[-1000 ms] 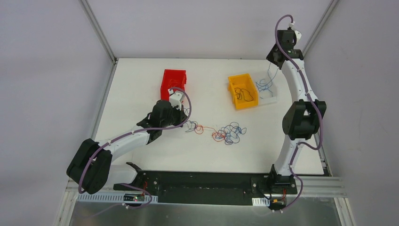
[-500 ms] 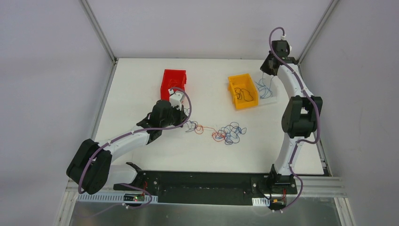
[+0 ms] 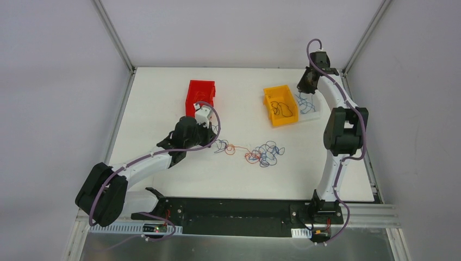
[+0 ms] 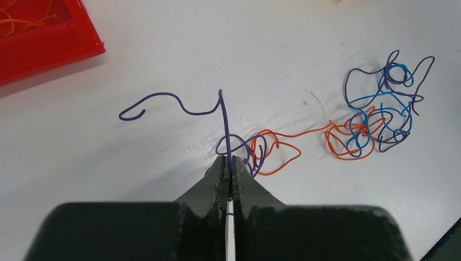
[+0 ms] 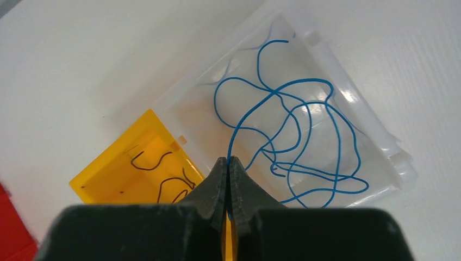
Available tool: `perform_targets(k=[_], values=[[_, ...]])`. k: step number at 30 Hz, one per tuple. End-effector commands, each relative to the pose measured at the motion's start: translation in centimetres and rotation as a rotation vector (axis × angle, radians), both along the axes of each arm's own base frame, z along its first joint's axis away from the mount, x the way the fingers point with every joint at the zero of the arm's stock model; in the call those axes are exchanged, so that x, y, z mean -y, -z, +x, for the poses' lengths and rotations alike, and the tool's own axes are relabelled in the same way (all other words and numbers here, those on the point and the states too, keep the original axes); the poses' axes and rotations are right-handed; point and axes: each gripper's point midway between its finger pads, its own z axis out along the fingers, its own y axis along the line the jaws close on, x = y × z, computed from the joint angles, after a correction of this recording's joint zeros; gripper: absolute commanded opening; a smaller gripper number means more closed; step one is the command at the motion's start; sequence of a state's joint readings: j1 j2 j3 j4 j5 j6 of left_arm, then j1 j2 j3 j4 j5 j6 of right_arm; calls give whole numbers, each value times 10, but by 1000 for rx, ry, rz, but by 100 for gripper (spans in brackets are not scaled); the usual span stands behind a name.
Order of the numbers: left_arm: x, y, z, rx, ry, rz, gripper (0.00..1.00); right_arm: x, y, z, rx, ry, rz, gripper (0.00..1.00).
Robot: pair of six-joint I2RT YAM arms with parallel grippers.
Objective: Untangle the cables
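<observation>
**Operator:** Where are the cables?

**Technician:** The main tangle of thin orange, blue and dark purple cables (image 3: 265,154) lies near the middle of the white table (image 3: 157,92). One orange strand runs from it to a smaller cluster of loops just in front of the left gripper (image 4: 229,163).

**Operator:** How do that gripper's jaws stand?

**Technician:** They are clenched on a thin dark purple wire (image 4: 224,128). The wire rises from between the fingertips and curls off towards the red plastic bin (image 4: 38,38).

**Operator:** And the right gripper (image 5: 228,163)?

**Technician:** Its jaws are pressed together on one end of a thin bright blue wire (image 5: 247,117). The rest of that wire loops inside the clear plastic tray (image 5: 375,130). The tray sits against the yellow plastic bin (image 5: 103,182), which holds a black wire (image 5: 157,157).
</observation>
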State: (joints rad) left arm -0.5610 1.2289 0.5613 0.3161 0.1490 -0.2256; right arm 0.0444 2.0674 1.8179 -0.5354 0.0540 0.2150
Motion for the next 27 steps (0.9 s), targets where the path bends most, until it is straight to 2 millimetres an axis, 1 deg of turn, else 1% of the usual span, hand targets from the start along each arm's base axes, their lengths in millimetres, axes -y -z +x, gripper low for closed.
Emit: perform_targets(k=[1, 3, 7, 16, 18, 20, 22, 23, 24, 25, 27], values=[[0, -16, 3, 57, 7, -27, 0, 27, 7, -5, -36, 46, -132, 0], [0, -16, 3, 57, 9, -28, 0, 33, 14, -5, -54, 50, -165, 0], [1, -17, 3, 58, 12, -30, 0, 34, 31, -6, -95, 44, -177, 0], [0, -16, 2, 57, 11, -30, 0, 26, 67, -8, -184, 20, -140, 0], [0, -16, 3, 57, 10, -28, 0, 21, 69, -8, -199, 7, -120, 0], [0, -16, 3, 56, 11, -29, 0, 16, 64, -9, -204, -7, -103, 2], [0, -16, 3, 57, 10, -28, 0, 15, 51, -9, -176, -10, -112, 12], [0, -16, 3, 58, 11, -28, 0, 16, 43, -9, -158, -9, -124, 20], [0, -16, 3, 58, 11, -28, 0, 18, 34, -9, -141, -5, -141, 25], [0, -16, 3, 57, 12, -28, 0, 19, 24, -9, -125, -1, -158, 29], [1, -16, 3, 57, 13, -29, 0, 23, 5, -10, -97, 9, -184, 32]])
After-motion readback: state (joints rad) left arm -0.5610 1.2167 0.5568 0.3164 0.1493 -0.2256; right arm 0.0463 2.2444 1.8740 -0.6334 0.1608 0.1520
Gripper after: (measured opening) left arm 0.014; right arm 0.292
